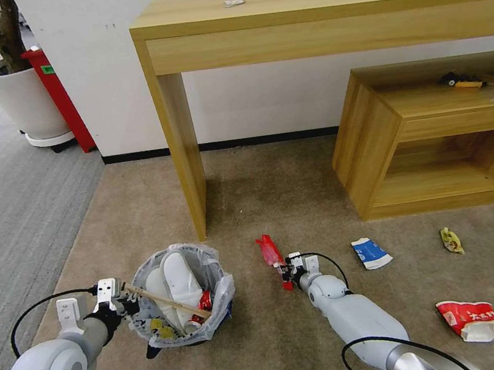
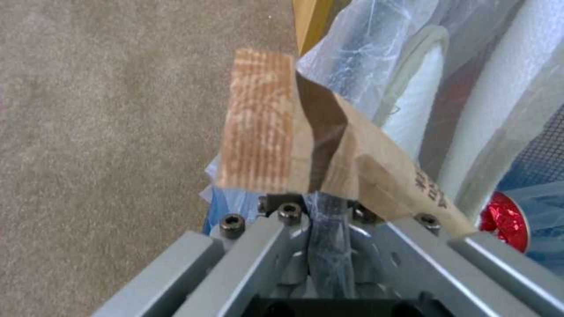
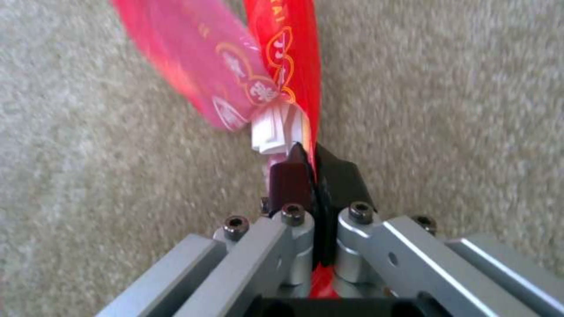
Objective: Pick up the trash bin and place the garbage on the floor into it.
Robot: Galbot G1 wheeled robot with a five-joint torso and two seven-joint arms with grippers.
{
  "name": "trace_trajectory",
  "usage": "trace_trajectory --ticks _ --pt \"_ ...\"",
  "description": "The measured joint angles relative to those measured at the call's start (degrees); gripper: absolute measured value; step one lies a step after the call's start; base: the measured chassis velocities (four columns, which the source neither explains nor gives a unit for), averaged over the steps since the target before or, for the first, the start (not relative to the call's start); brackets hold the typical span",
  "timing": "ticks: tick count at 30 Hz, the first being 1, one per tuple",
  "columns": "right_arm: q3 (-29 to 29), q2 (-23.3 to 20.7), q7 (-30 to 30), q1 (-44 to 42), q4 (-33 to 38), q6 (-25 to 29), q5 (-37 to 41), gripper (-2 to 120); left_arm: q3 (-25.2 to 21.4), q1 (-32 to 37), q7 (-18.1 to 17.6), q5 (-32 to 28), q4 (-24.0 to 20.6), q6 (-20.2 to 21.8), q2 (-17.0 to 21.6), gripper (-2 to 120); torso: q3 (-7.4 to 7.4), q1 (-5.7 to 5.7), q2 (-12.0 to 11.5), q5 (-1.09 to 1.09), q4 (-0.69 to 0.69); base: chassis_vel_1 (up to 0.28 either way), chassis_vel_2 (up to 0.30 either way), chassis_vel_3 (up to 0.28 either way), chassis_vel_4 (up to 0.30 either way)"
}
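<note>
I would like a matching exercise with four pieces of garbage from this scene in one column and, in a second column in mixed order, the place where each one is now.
Things:
1. red wrapper
2. white slippers
3. blue-white carton
4. red-white cup

Places:
A. inside the trash bin, which the left gripper holds by the rim
B. on the carpet near the low wooden shelf
C. pinched in the right gripper
D. on the carpet to the right of the right arm

Pairs: 1-C, 2-A, 3-B, 4-D

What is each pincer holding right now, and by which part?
Left pincer grips the trash bin by its bag-lined rim. Right pincer pinches the red wrapper at its lower end.
</note>
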Motion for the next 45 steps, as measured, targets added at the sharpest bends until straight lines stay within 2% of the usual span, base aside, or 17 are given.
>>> trace_trajectory --ticks 8,11,12,15,16,20,21,24,25,28,32,36,45 --pt "0.98 -0.90 1.52 -1.83 6.02 1.41 -0.45 0 -0.45 0.33 0.01 -0.11 -0.92 0.00 0.28 0 0.00 0.00 0.00 0.00 0.01 0.000 0.000 0.000 0.000" --pt "2.12 -3.25 2.40 -4.36 16.11 1.42 -0.54 0 -0.60 0.41 -0.02 -0.15 -1.16 0.00 0.40 0 0.00 0.00 0.00 -0.01 -0.01 0.000 0.000 0.000 0.000" --pt "2.12 -3.25 2.40 -4.36 16.11 1.42 -0.54 0 -0.60 0.41 -0.02 -0.15 -1.16 0.00 0.40 0 0.00 0.00 0.00 -0.01 -0.01 0.000 0.000 0.000 0.000" --pt "2.83 -5.89 2.50 -6.28 28.37 0.11 -0.27 0 -0.09 0.02 -0.06 -0.16 -1.09 0.00 0.54 0 0.00 0.00 0.00 -0.01 -0.01 0.000 0.000 0.000 0.000" --pt "2.83 -5.89 2.50 -6.28 28.37 0.11 -0.27 0 -0.09 0.02 -0.06 -0.16 -1.09 0.00 0.54 0 0.00 0.00 0.00 -0.01 -0.01 0.000 0.000 0.000 0.000" --pt "2.62 -8.55 1.17 -5.87 41.15 -2.02 1.39 0 1.55 -1.21 -0.62 -0.17 0.06 0.00 0.71 0 0.00 0.00 0.00 0.00 0.00 0.000 0.000 0.000 0.000" --pt "2.62 -8.55 1.17 -5.87 41.15 -2.02 1.39 0 1.55 -1.21 -0.62 -0.17 0.06 0.00 0.71 0 0.00 0.00 0.00 0.00 0.00 0.000 0.000 0.000 0.000" --pt "1.65 -10.57 0.10 -3.77 50.21 -4.67 4.15 0 3.17 -2.38 -0.64 -0.17 0.94 0.00 1.46 0 0.00 0.00 0.00 0.00 0.01 0.000 0.000 0.000 0.000" --pt "1.65 -10.57 0.10 -3.77 50.21 -4.67 4.15 0 3.17 -2.38 -0.64 -0.17 0.94 0.00 1.46 0 0.00 0.00 0.00 0.00 0.01 0.000 0.000 0.000 0.000" --pt "-0.84 -13.16 -1.18 -2.76 58.32 -7.13 6.54 0 5.83 -4.05 -0.62 -0.09 1.93 0.00 2.49 0 0.00 0.00 0.00 -0.01 0.00 0.000 0.000 0.000 0.000" --pt "-4.86 -15.64 -1.78 -2.75 62.31 -7.89 7.32 0 8.07 -5.56 -0.62 0.05 2.52 0.00 2.91 0 0.00 0.00 0.00 0.00 -0.01 0.000 0.000 0.000 0.000" --pt "-12.69 -20.25 -3.45 -3.49 65.78 -8.16 6.27 0 10.64 -7.97 -1.23 -0.51 2.95 0.00 3.17 0 0.00 0.00 0.00 -0.01 -0.01 0.000 0.000 0.000 0.000" --pt "-18.20 -21.31 -4.35 -5.18 64.31 -6.05 1.93 1 10.53 -8.13 -2.90 -4.16 2.68 0.00 3.45 0 0.00 0.00 0.00 0.00 0.01 0.000 0.000 0.000 0.000"
